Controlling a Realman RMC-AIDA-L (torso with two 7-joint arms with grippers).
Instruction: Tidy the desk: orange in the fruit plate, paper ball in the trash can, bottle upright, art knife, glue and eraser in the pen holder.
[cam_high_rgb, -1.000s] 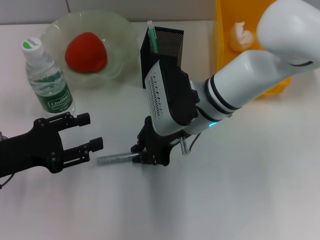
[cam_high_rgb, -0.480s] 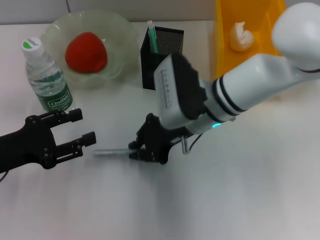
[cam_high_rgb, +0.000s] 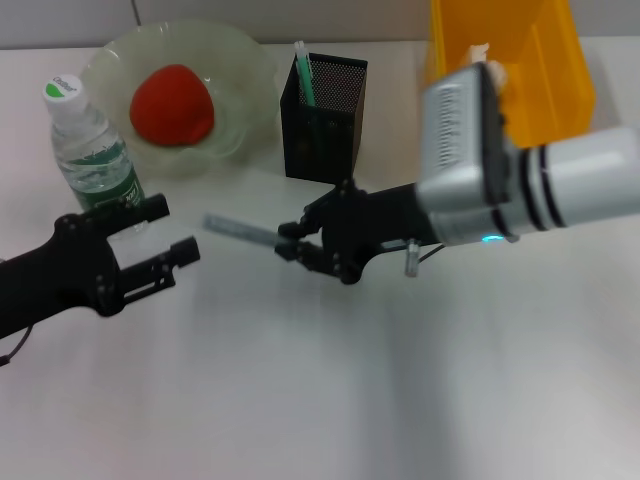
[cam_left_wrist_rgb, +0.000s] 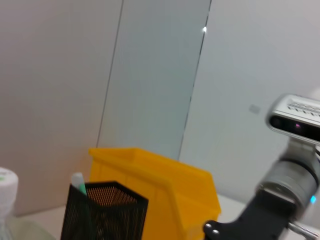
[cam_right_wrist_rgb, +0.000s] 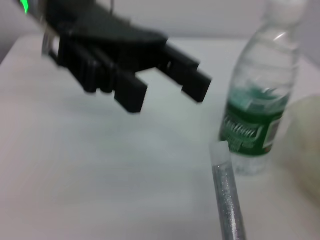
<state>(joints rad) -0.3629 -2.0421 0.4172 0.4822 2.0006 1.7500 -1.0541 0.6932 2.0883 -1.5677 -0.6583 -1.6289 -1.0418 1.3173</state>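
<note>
slim grey glitter glue tube (cam_high_rgb: 240, 232) off the white desk (cam_high_rgb: 330, 400), level, in front of black mesh pen holder (cam_high_rgb: 322, 115) | my right gripper (cam_high_rgb: 292, 243) pinching its end | my left gripper (cam_high_rgb: 165, 235) spread, beside upright clear green-label bottle (cam_high_rgb: 92, 155)

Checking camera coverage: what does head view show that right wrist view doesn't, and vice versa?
Head view only: the red fruit, the black pen holder, the yellow trash can, and the right hand shut on the glue stick, lifted above the table.

Right wrist view only: a close look at the stick's free end cap.

Both: the glue stick, the upright bottle, the open left hand and the table.
</note>
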